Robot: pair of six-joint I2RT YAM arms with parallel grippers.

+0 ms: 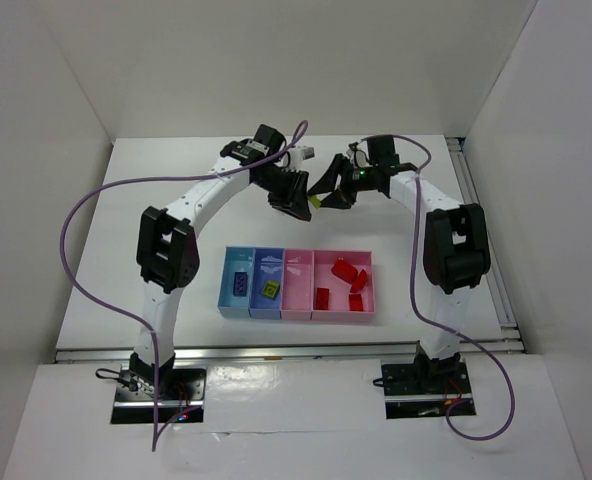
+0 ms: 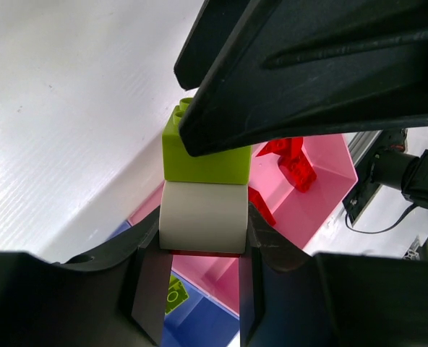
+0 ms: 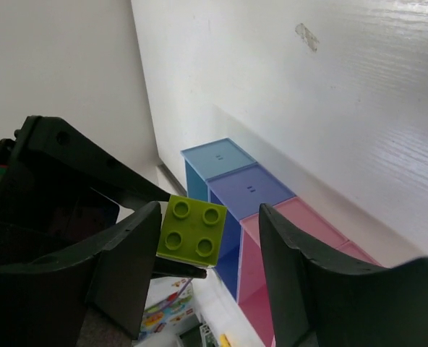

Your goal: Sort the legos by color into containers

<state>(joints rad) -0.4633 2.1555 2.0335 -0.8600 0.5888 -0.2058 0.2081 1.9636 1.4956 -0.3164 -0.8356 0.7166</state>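
Note:
Both grippers meet in mid-air behind the row of containers. My left gripper (image 2: 202,242) (image 1: 294,196) is shut on a pale lego (image 2: 202,217) that has a yellow-green lego (image 2: 203,160) (image 3: 192,230) (image 1: 317,201) stuck on top. My right gripper (image 3: 210,217) (image 1: 328,192) is open around the yellow-green one. One of its fingers (image 3: 131,253) touches that brick; the other stands apart. Below lie the light blue tray (image 1: 228,300) with a dark blue lego (image 1: 240,284), the darker blue tray (image 1: 264,262) with a second yellow-green lego (image 1: 272,289), the pink tray (image 1: 298,285), and the wider pink tray (image 1: 344,312) with several red legos (image 1: 351,285).
White walls enclose the table on the left, back and right. A metal rail (image 1: 486,240) runs along the table's right side. Purple cables (image 1: 106,195) loop from both arms. The containers sit between the two arm bases, near the front edge.

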